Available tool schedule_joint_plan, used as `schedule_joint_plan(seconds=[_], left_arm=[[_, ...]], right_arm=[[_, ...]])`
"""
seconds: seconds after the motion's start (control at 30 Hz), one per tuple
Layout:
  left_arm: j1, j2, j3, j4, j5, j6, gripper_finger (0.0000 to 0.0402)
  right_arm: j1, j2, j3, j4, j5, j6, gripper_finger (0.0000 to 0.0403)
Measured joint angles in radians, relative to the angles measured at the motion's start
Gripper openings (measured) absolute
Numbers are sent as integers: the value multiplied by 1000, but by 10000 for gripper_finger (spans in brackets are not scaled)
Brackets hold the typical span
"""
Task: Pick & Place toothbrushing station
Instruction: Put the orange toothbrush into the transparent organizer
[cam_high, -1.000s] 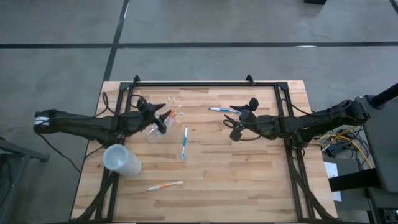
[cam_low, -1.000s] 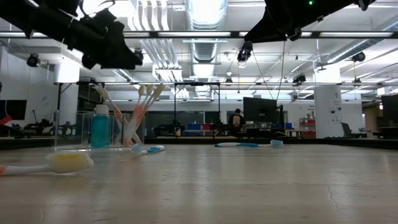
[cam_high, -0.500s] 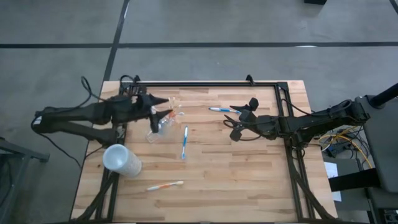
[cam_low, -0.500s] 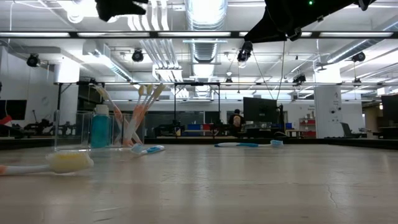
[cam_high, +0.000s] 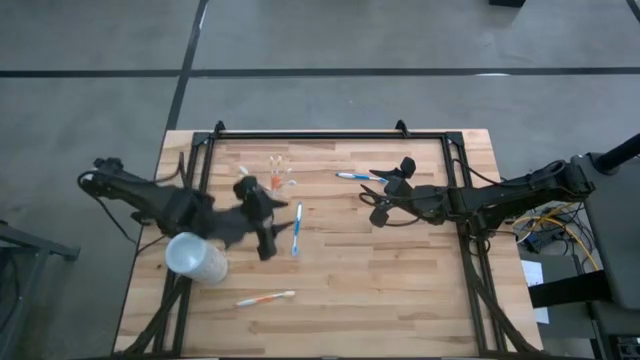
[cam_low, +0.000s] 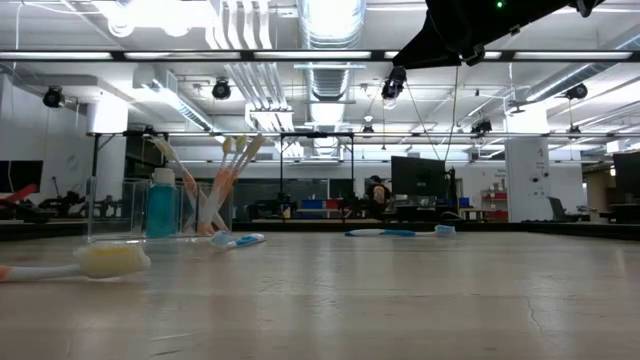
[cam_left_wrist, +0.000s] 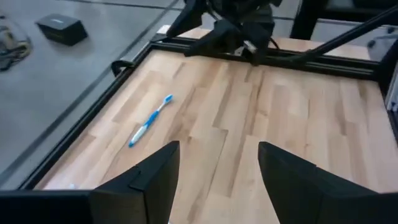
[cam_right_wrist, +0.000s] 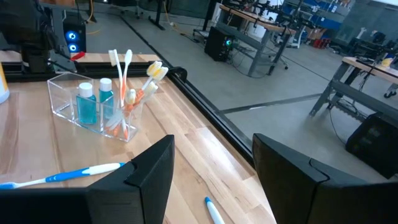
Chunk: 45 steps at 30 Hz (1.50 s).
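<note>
1. The left gripper (cam_high: 272, 222) hangs over the left middle of the counter (cam_high: 400, 290), its jaws partly apart and holding nothing; its own wrist view shows bare wood between the two fingers (cam_left_wrist: 152, 177)
2. Just beside it on the counter lies a white-blue toothbrush (cam_high: 297, 230), apart from the fingers
3. The clear tumbler (cam_right_wrist: 124, 115) stands upright toward the far left part of the counter, with several white-orange toothbrushes (cam_right_wrist: 127, 87) leaning in it
4. It sits in a clear tray (cam_right_wrist: 68, 93) together with two small blue bottles that stand upright beside it
5. A second white-blue toothbrush (cam_high: 352, 177) lies near the far middle of the counter, just beside the right gripper (cam_high: 385, 190)
6. The right gripper hovers there with jaws partly apart and nothing between them
7. A white-orange toothbrush (cam_high: 266, 297) lies by itself near the front edge, well apart from both arms
8. A frosted whitish cup (cam_high: 195, 258) stands upright at the left edge of the counter, near the left arm
</note>
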Motion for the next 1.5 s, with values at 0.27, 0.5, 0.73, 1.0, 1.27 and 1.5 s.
schedule_joint_plan(seconds=[0.27, 0.5, 0.73, 1.0, 1.27, 1.5], left_arm=[[-243, 134, 56, -189, -236, -292, 223], [-331, 175, 46, -258, -88, -494, 223], [-361, 252, 25, -251, 102, -468, 223], [-354, 367, -100, -16, 125, -452, 223], [-348, 421, -247, 90, 152, -532, 222], [-332, 424, -400, 375, 185, -445, 222]], right_arm=[[0, 0, 0, 0, 0, 0, 210], [0, 0, 0, 0, 0, 0, 210], [0, 0, 0, 0, 0, 0, 210], [0, 0, 0, 0, 0, 0, 210], [0, 0, 0, 0, 0, 0, 210], [0, 0, 0, 0, 0, 0, 210]])
